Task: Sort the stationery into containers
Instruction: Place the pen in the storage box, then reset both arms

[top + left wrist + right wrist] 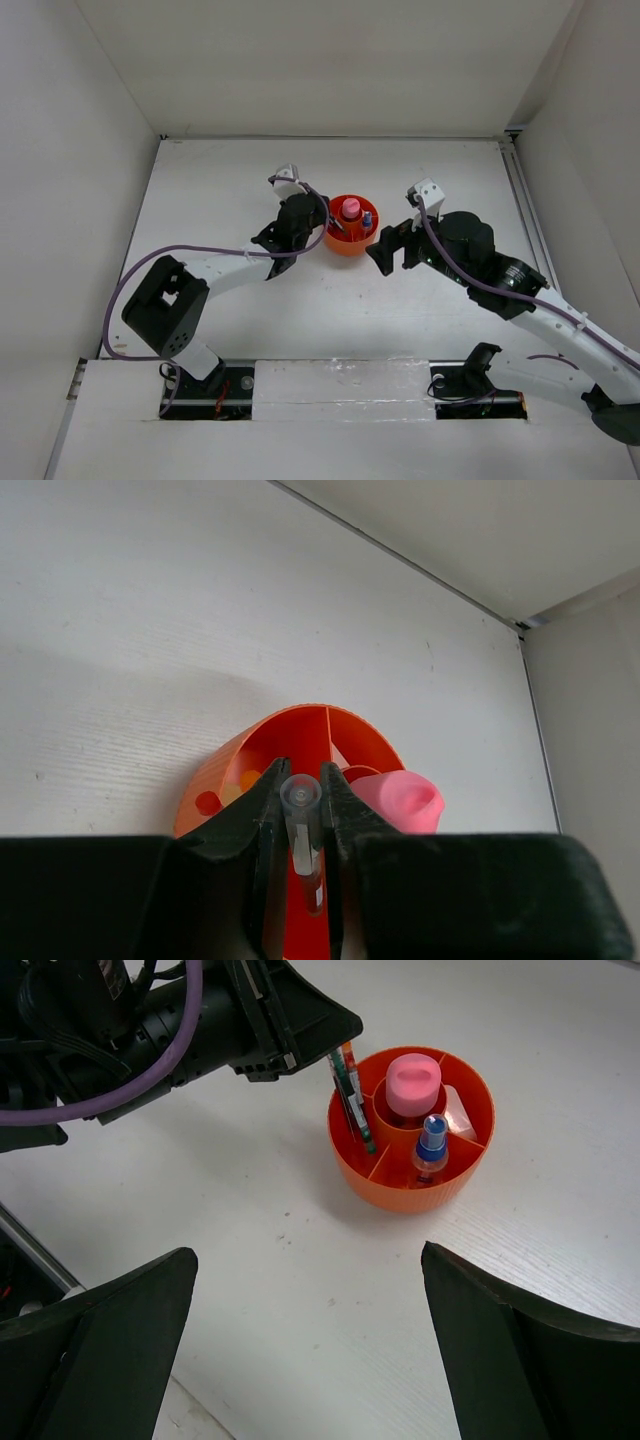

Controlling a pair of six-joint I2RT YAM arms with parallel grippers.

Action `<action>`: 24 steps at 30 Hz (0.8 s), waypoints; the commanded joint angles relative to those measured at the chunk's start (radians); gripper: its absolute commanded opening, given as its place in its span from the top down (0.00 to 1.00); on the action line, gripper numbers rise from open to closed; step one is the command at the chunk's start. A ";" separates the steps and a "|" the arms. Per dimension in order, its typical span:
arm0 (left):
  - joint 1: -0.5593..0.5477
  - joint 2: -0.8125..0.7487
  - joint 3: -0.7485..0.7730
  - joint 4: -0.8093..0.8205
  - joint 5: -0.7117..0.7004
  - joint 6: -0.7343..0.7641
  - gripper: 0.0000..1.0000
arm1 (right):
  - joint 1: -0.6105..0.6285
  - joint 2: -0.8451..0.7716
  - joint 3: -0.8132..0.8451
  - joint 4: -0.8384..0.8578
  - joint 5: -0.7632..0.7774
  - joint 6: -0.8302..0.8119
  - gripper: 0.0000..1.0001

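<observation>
The round orange organiser (350, 240) stands mid-table. The pink capped bottle (351, 209) is upright in its central cup, and the clear blue-capped bottle (367, 216) is in a ring compartment. My left gripper (301, 780) is shut on a thin clear greyish pen (301, 798), held over the organiser's (300, 730) left side. In the right wrist view the pen (349, 1080) slants down into a left compartment beside a green pen (362, 1125). A pinkish eraser (458, 1120) lies in a right compartment. My right gripper (308, 1260) is open and empty, just right of the organiser (400, 1195).
White walls close the table at the left, back and right. The left arm's purple cable (200, 250) loops over the table's left half. A metal rail (522, 200) runs along the right edge.
</observation>
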 commanded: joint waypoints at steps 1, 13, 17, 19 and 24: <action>-0.009 -0.010 0.012 0.050 -0.017 0.018 0.91 | -0.006 -0.013 0.002 0.035 -0.018 -0.012 0.00; -0.069 -0.010 0.003 0.050 -0.091 0.049 0.65 | -0.006 -0.013 0.002 0.044 -0.037 -0.012 0.00; -0.087 -0.060 -0.017 0.050 -0.110 0.060 0.52 | -0.006 -0.022 0.002 0.044 -0.046 -0.021 0.00; -0.099 -0.088 -0.017 0.050 -0.123 0.070 0.47 | -0.006 -0.022 0.002 0.044 -0.046 -0.021 0.00; -0.121 -0.220 -0.008 -0.025 -0.170 0.093 0.32 | -0.006 -0.031 0.020 0.044 -0.046 -0.021 0.00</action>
